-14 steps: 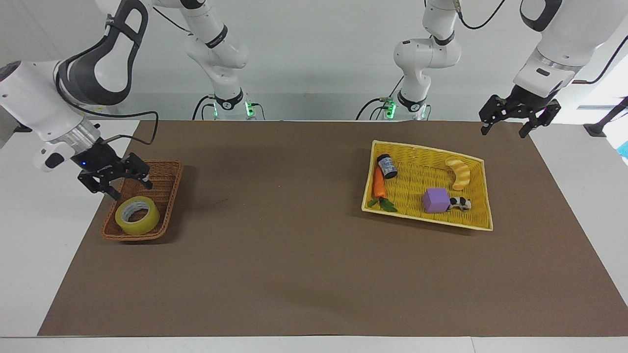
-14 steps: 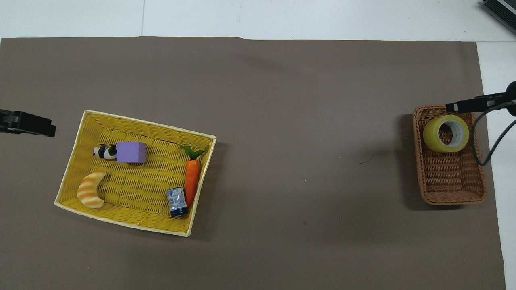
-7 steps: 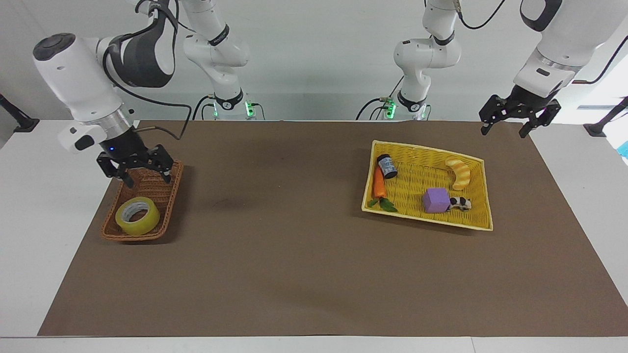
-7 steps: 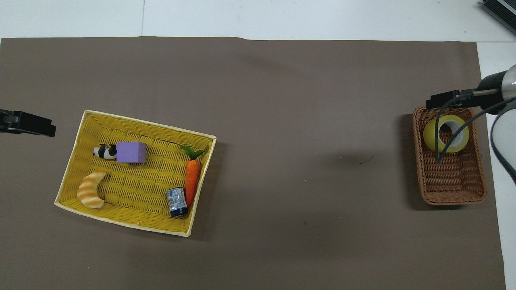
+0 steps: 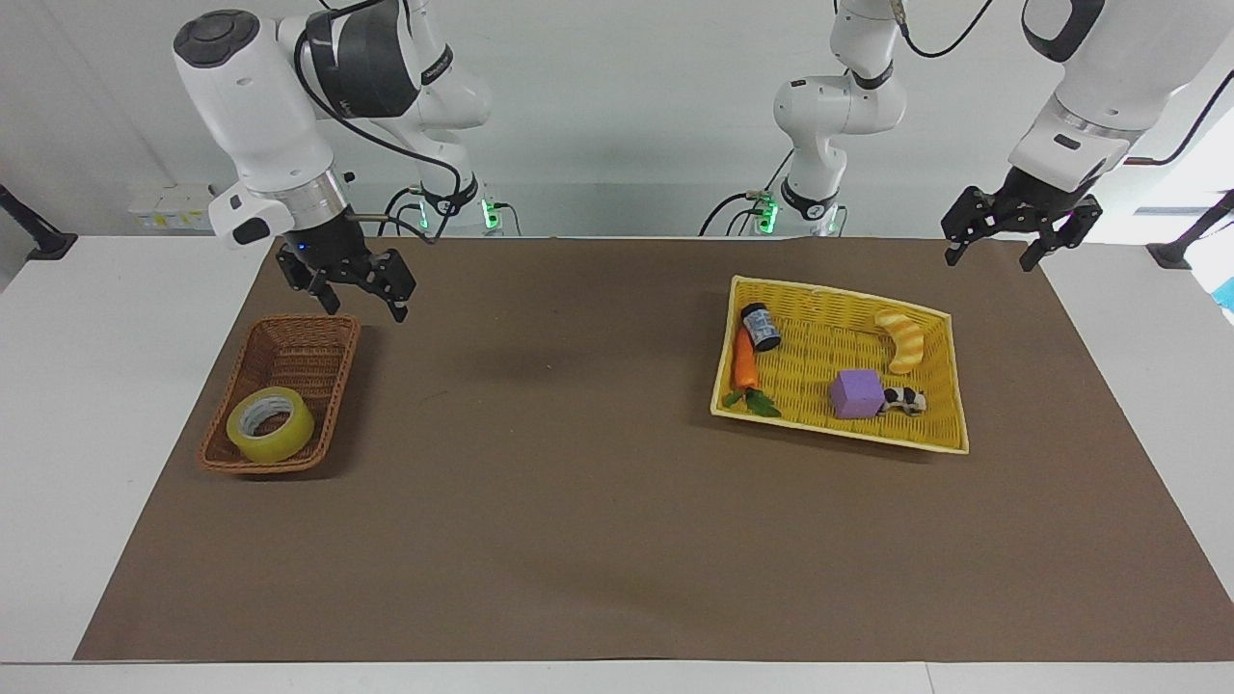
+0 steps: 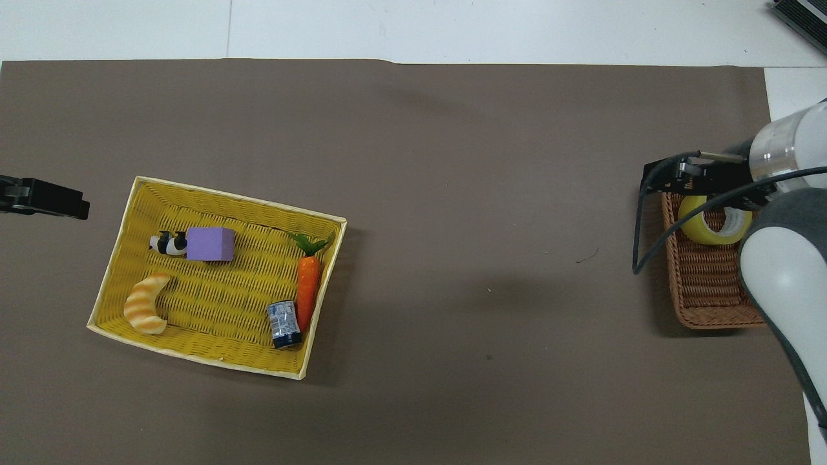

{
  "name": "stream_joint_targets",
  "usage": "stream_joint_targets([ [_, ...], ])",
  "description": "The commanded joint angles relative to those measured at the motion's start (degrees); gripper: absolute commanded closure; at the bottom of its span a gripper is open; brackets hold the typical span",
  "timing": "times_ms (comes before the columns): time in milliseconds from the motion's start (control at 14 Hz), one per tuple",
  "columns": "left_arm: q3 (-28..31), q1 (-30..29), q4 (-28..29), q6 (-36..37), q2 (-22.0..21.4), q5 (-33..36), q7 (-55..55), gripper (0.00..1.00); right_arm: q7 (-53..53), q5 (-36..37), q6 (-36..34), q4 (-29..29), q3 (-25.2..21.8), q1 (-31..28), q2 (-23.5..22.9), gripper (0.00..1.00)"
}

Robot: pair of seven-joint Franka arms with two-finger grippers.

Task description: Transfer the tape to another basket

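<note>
The yellow tape (image 5: 271,424) lies flat in the small brown wicker basket (image 5: 301,355), at the end of it farther from the robots. In the overhead view the right arm covers part of the tape (image 6: 709,226) and of the basket (image 6: 707,294). My right gripper (image 5: 367,310) hangs open and empty, raised over the mat just off the basket's corner by the tape; from above the right gripper (image 6: 665,175) overlaps the basket's rim. My left gripper (image 5: 988,260) waits open over the mat's left side, beside the yellow tray; only an edge of the left gripper (image 6: 68,205) shows from above.
A flat yellow woven tray (image 5: 841,293) lies toward the left arm's end. It holds a toy carrot (image 5: 744,361), a small can (image 5: 761,326), a purple block (image 5: 856,393), a croissant toy (image 5: 904,339) and a small cow figure (image 5: 904,399). Brown mat (image 5: 559,463) covers the table.
My right gripper has risen from just over the tape and swung toward the robots and the table's middle, off the basket. The tape stays in the basket. The left arm has not moved.
</note>
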State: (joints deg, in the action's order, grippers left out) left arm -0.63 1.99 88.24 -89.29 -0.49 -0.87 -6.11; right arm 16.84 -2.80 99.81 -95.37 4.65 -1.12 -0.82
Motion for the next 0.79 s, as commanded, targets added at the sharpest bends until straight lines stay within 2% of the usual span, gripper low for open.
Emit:
stream_joint_targets([
  [0,-0.4,-0.8,-0.8,0.3,0.1,-0.7,-0.6,0.0,4.3,0.3,-5.7,2.5,0.4,-0.6,3.0,0.0],
  [286,-0.4,-0.8,-0.8,0.3,0.1,-0.7,-0.6,0.0,4.3,0.5,-12.1,6.2,-0.2,-0.6,6.3,0.0],
  [714,-0.4,-0.8,-0.8,0.4,0.1,-0.7,-0.6,0.0,1.9,-0.9,-12.4,3.6,-1.5,-2.5,7.5,0.0],
])
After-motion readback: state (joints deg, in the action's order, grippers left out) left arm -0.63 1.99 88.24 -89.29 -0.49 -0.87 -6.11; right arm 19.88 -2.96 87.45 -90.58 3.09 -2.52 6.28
